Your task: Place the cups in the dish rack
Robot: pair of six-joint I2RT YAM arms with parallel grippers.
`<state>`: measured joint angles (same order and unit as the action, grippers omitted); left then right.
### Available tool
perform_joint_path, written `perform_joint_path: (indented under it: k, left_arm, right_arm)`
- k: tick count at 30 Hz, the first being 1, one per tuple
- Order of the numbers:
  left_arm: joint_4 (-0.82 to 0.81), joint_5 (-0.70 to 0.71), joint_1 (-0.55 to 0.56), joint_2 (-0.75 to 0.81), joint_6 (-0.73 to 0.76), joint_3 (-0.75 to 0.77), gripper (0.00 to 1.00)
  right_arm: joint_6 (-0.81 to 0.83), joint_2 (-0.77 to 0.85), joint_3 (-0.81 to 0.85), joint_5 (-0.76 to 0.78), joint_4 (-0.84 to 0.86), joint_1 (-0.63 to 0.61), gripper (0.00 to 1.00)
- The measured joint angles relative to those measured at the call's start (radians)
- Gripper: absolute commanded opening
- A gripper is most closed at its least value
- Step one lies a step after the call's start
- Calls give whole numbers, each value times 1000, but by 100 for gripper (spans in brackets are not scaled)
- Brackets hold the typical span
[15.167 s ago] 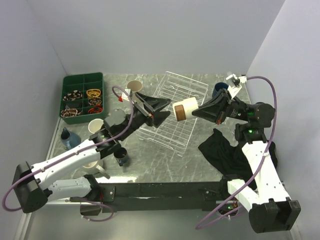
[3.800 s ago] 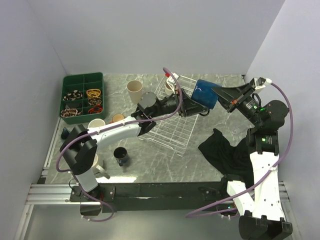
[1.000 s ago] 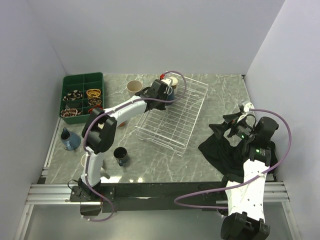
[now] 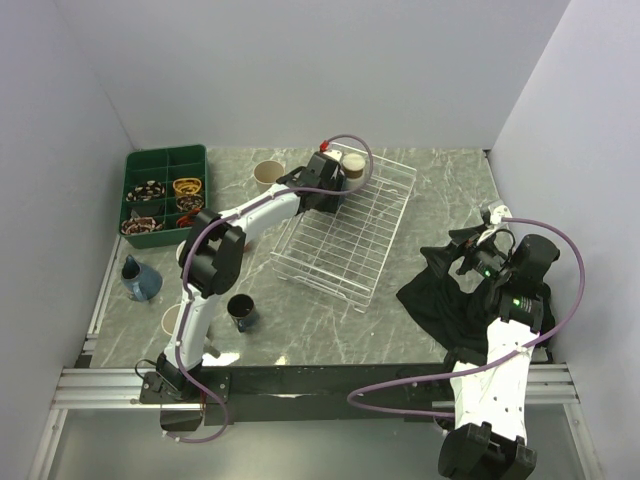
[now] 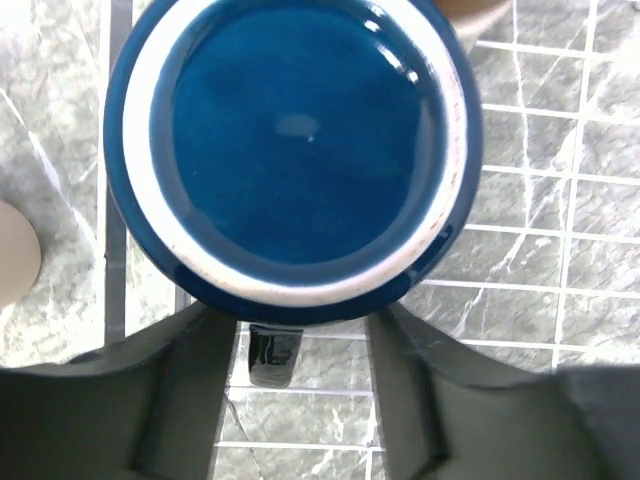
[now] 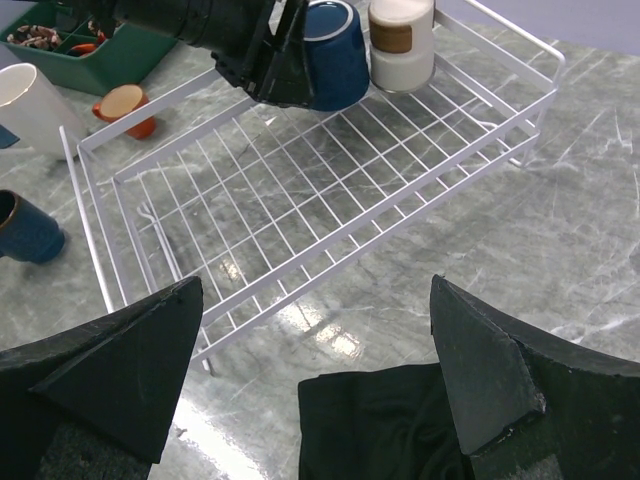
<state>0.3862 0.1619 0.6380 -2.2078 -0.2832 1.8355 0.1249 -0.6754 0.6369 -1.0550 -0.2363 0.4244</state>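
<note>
The white wire dish rack (image 4: pixel 340 245) (image 6: pixel 330 200) holds two cups at its far left corner. A dark blue mug (image 5: pixel 300 140) (image 6: pixel 335 55) stands there upside down beside a brown-and-cream cup (image 4: pixel 352 163) (image 6: pixel 400 38). My left gripper (image 4: pixel 328 192) (image 5: pixel 300 335) is open, its fingers on either side of the mug's handle (image 5: pixel 274 357) with gaps showing. My right gripper (image 4: pixel 455 255) (image 6: pixel 315 290) hangs wide open and holds nothing, right of the rack. On the table left of the rack are a tall beige tumbler (image 4: pixel 267 176), a small orange cup (image 6: pixel 125 108) and a navy cup (image 4: pixel 240 313).
A dark green compartment tray (image 4: pixel 165 158) sits at the far left. A black cloth (image 4: pixel 440 300) (image 6: pixel 400 420) lies under my right gripper. A blue mug (image 4: pixel 140 282) lies near the left edge, and a cream mug (image 4: pixel 172 322) shows partly behind the left arm.
My left gripper has opened and let go of the dark blue mug, which now stands in the rack. The right arm has moved down and opened its gripper.
</note>
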Motion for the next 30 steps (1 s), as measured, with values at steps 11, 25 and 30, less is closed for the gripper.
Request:
perform_joint_path:
  k: [11, 25, 30]
  left_arm:
    - [-30, -69, -1, 29, -39, -16, 68]
    - [-36, -173, -1, 108, -88, -20, 75]
    - [-53, -159, -5, 166, -89, -78, 86]
  right_arm:
    - [0, 0, 0, 0, 0, 2, 100]
    - [0, -1, 0, 0, 0, 11, 100]
    - [0, -1, 0, 0, 0, 13, 100]
